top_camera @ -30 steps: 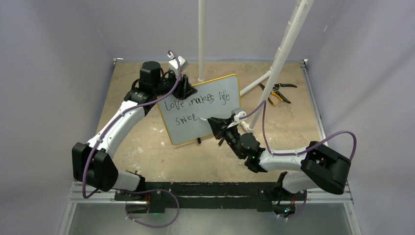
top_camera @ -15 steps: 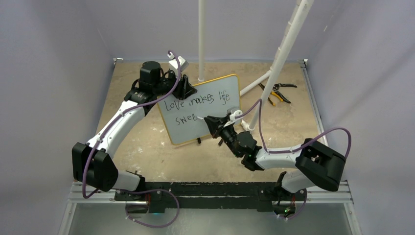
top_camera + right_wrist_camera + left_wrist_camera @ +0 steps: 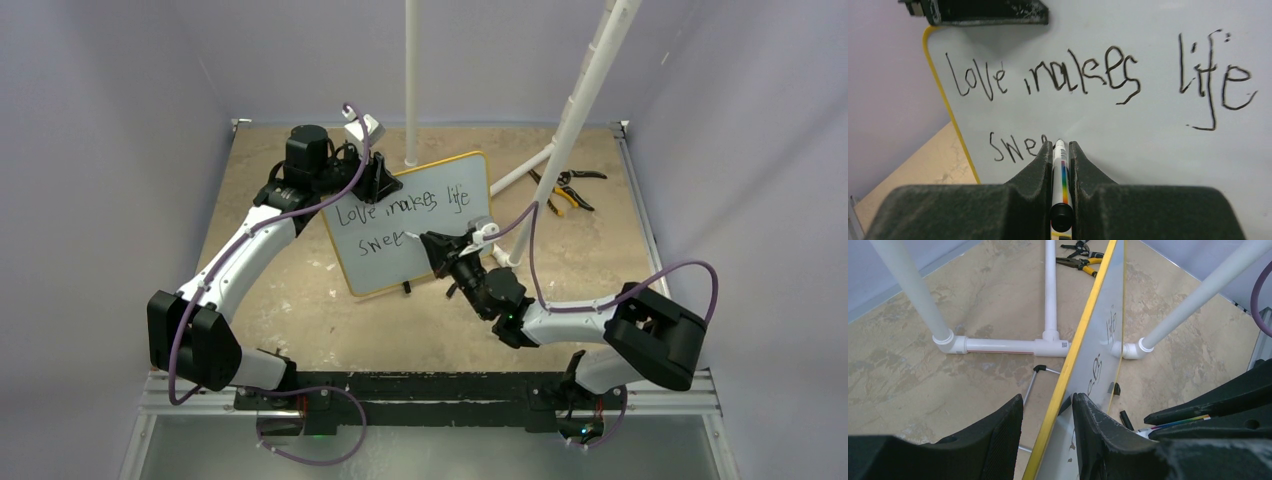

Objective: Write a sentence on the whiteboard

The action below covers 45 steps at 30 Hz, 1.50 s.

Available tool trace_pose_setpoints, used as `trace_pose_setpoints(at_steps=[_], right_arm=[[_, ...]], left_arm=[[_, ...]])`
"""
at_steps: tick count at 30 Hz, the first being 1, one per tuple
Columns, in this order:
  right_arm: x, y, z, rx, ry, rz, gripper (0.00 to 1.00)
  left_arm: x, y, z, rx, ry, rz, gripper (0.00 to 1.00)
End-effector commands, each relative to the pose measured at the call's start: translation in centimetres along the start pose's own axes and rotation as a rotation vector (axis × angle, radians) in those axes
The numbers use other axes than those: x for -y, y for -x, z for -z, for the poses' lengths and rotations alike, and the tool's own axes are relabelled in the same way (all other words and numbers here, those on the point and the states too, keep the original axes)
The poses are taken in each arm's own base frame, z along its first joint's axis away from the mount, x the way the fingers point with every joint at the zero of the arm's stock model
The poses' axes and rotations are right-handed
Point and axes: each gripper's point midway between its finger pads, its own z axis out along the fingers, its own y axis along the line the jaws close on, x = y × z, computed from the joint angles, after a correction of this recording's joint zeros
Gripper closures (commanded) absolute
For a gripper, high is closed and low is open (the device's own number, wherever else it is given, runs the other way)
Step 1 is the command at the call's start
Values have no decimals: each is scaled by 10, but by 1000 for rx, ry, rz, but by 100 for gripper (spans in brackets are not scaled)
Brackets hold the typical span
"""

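A whiteboard (image 3: 380, 268) reading "love makes life swee" stands propped mid-table (image 3: 300, 310), its top corner between the left gripper's (image 3: 1048, 404) fingers; whether they pinch it cannot be told. The right gripper (image 3: 1060, 147) is clenched on a marker (image 3: 1060, 172), tip at the board after the last letter. Pressing hard could push the board back if that hold is loose, skewing the stroke.

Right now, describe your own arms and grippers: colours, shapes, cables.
The left arm and right arm have white link shells and bulky black joint housings, with a purple cable running along each. The left gripper and right gripper have matte black, wedge-shaped fingers with a rough texture.
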Motion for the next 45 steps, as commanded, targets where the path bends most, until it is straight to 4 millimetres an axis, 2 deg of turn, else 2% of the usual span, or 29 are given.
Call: trace_pose_setpoints(at_steps=[1,6,13,18,27,35,45], right_arm=[[19,24,0,72,-90,6,100],[14,29,0,82,-61,0,100],[-6,54,-1,153,34,11,100],[-17,56,-10,153,72,37,100],[-13,41,-15,110,49,42,100],[4,25,-3,63,-9,18,100],[16,-9,12,-45,-28,-18,100]], left_arm=[[6,-15,-4,-42,-34,47,92],[5,-15,-4,-43,-34,48,92],[5,-15,-4,-44,-34,49,92],[6,-15,-4,-43,-34,47,92],[6,-14,-3,-41,-34,45,92],[6,-14,-3,-39,-36,45,92],[7,-14,-3,-39,-37,45,92]])
